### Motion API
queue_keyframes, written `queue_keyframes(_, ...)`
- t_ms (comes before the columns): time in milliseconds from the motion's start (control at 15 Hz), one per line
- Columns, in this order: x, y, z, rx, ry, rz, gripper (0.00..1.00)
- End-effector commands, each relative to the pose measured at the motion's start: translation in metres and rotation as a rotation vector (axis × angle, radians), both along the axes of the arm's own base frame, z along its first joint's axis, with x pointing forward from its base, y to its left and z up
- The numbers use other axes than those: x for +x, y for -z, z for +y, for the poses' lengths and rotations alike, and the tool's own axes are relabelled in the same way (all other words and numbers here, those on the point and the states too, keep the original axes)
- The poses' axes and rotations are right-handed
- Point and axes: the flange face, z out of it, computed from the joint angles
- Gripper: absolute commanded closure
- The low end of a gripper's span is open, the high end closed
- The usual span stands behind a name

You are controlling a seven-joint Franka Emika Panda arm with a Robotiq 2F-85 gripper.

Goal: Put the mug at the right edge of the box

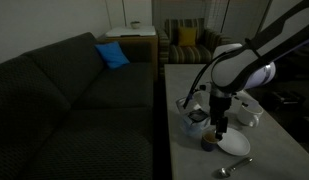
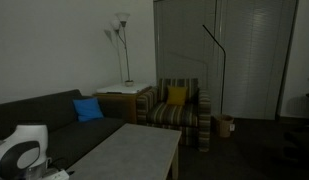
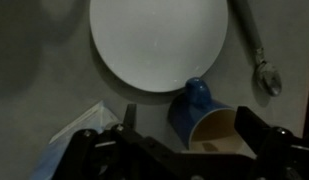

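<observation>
Room dim, light low overall. We log a dark grey sofa (image 1: pixel 64 95) along a plain pale wall (image 2: pixel 54 50), with a blue cushion (image 2: pixel 89 109) at its far end. Next to it is a wooden side table (image 2: pixel 124 100), with a multi-headed lamp (image 2: pixel 120 25) rising above. A striped armchair (image 2: pixel 181 115) holds a yellow cushion (image 2: pixel 176 96). The grey bench (image 2: pixel 129 150) stands just beside the sofa. Tall panelled doors (image 2: pixel 244 55) fill the far side, and the floor (image 2: pixel 254 150) is dark.

my feeds are dim and grainy. in an exterior view the floor lamp (image 2: pixel 119 20) stands pale against a flatly lit wall. in the wrist view the plate (image 3: pixel 159 40) reads bright, the mug (image 3: pixel 194 102) soft, corners murky.
</observation>
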Motion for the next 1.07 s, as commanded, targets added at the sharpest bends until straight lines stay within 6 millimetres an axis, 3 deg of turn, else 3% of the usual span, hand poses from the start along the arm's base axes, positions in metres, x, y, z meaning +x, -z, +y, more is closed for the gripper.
queue_keyframes(0, 0.003, 0.005, -0.015, -0.01, 0.043, -0.091, 0.0)
queue_keyframes(200, 0.005, 0.005, -0.024, -0.019, 0.038, -0.094, 0.0)
queue_keyframes(667, -0.007, 0.003, 0.01, 0.118, -0.04, -0.057, 0.0)
queue_keyframes(1000, -0.014, -0.002, 0.019, 0.136, -0.144, -0.052, 0.0)
